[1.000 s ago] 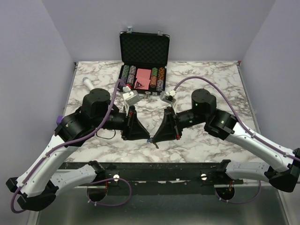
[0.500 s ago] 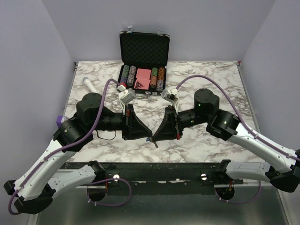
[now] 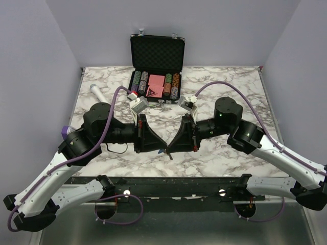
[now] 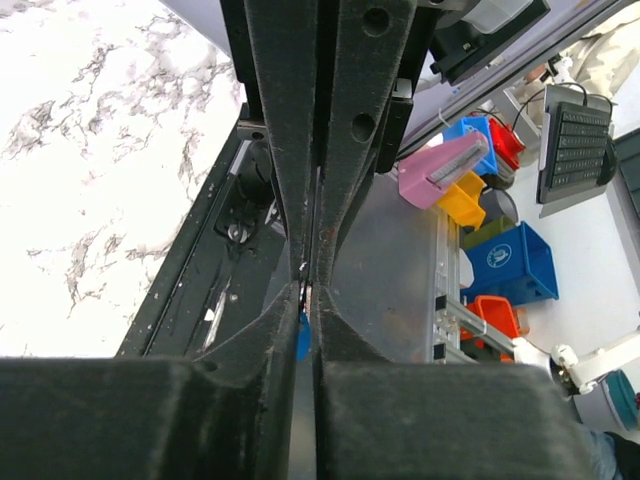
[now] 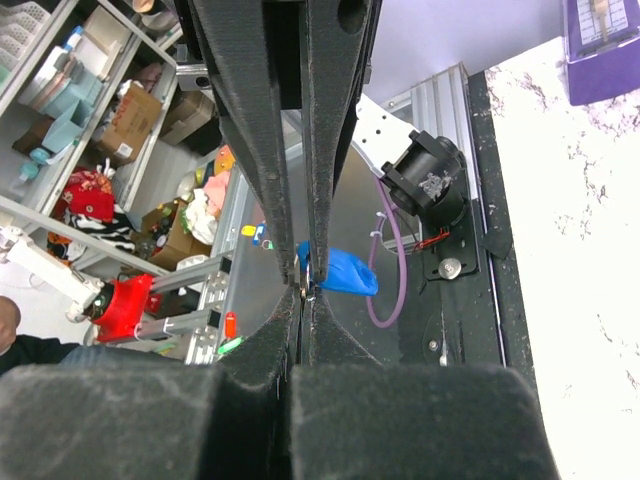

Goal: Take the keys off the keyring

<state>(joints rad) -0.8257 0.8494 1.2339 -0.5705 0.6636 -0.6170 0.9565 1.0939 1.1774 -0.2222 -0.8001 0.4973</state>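
Both grippers meet tip to tip above the table's front middle, my left gripper [image 3: 164, 150] from the left and my right gripper [image 3: 169, 150] from the right. The keyring's blue tag [image 5: 352, 274] sticks out sideways from the left fingers [image 5: 262, 150] in the right wrist view. It also shows as a blue sliver [image 4: 302, 338] in the narrow slot of my left gripper [image 4: 306, 292], which is shut on it. My right gripper [image 5: 308, 292] is shut on a thin pale metal piece, the keys [image 5: 313, 289]. Most of the metal is hidden by the pads.
An open black case [image 3: 157, 53] holding chips and red cards stands at the back middle. A white stick [image 3: 97, 92] lies at the back left. A small purple object [image 3: 65, 130] sits at the left edge. The black rail [image 3: 168, 179] runs along the front edge.
The left jaws have narrowed a little on the tag. The left arm's elbow has swung left and the right arm's slightly right, while the fingertips stayed together at the same spot.
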